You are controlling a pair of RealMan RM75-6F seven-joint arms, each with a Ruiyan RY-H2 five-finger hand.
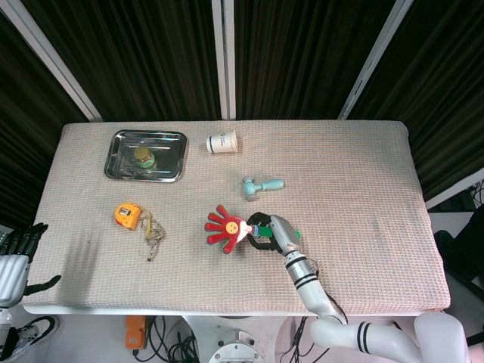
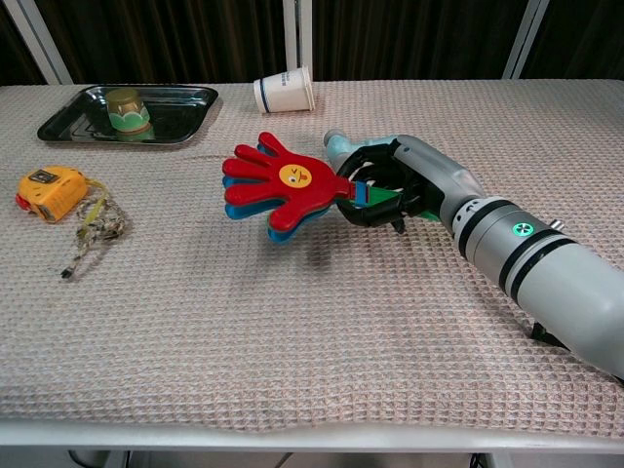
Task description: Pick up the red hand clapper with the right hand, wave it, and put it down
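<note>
Clapper handle mostly covered by curled fingers of right hand; left hand cropped at head-view corner (absent from chest view); paper cup print too small to read.
</note>
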